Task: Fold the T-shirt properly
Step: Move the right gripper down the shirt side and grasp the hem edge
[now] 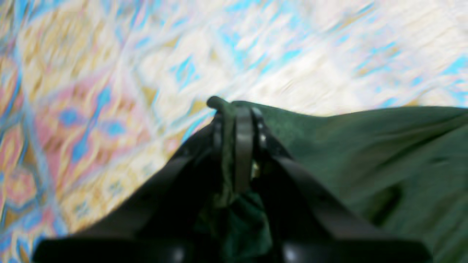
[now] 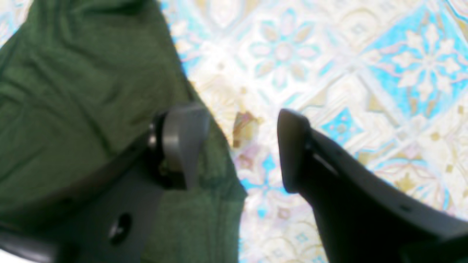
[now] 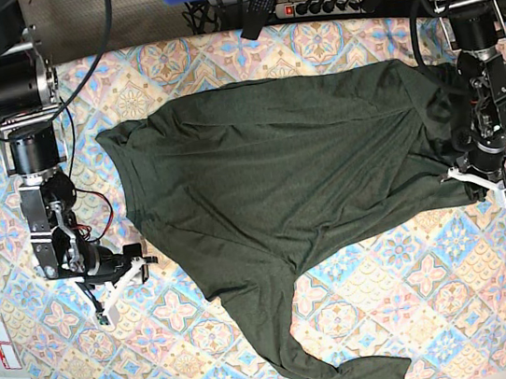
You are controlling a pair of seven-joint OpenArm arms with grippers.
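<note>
Our big, soft, dark green T-shirt [image 3: 289, 175] lies spread out long from side to side across the flowery patterned tablecloth [image 3: 422, 317], with one long sleeve trailing down toward the front edge. Our left gripper [image 1: 236, 146] is squeezed tight on a bunched edge of the shirt at its own end, so it is the nearer one for the next pull. Our right gripper [image 2: 241, 146] is wide open and holds nothing, with one finger [image 2: 182, 138] over the shirt's edge; only bare cloth lies around it.
</note>
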